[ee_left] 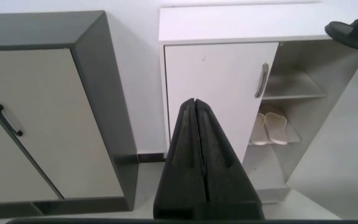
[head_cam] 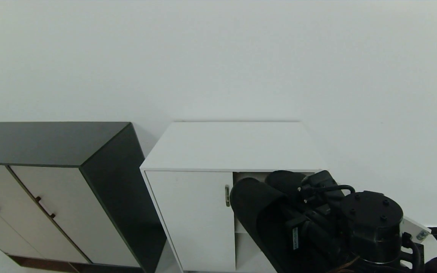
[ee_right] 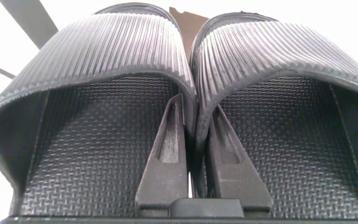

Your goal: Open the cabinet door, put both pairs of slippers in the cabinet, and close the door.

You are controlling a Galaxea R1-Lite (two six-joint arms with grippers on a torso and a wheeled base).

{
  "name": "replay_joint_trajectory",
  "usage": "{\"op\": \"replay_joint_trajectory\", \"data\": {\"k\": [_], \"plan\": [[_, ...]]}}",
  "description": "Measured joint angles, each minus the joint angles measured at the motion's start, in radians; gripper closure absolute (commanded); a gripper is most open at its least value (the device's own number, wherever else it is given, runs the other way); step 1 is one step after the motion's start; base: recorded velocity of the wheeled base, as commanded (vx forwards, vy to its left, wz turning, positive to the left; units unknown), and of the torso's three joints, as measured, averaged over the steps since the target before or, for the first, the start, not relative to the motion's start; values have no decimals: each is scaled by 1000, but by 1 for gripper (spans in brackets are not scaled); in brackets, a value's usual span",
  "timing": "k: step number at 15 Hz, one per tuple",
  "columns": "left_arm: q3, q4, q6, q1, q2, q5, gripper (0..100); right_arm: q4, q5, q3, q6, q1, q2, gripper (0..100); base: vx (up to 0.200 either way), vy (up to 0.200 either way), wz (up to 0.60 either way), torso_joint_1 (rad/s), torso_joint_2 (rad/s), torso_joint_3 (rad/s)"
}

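Black ribbed rubber slippers (ee_right: pixel 104 81), a pair pressed side by side, sit clamped between the fingers (ee_right: pixel 166 155) of my right gripper (ee_right: pixel 194 124), which pinch the two inner walls together. I hold them up before the open right half of the white two-door cabinet (head_cam: pixel 226 146), whose left door (ee_left: pixel 213 87) is closed. Inside, a pale pair of slippers (ee_left: pixel 269 129) lies on a shelf (ee_left: pixel 294 140). My left gripper (ee_left: pixel 195 106), fingers pressed together and empty, hangs before that closed door. A dark grey cabinet (head_cam: pixel 51 142) stands just beside, on my left.
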Motion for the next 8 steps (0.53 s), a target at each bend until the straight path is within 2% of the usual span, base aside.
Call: {"op": "replay_joint_trajectory", "data": {"k": [3, 8], "plan": [[0, 0, 0, 0, 0, 0, 100, -1, 0, 7, 1, 4, 5, 100, 0, 0, 0, -178, 393, 219], [0, 0, -1, 0, 0, 0, 100, 0, 3, 16, 2, 14, 7, 100, 0, 0, 0, -227, 531, 304]]}}
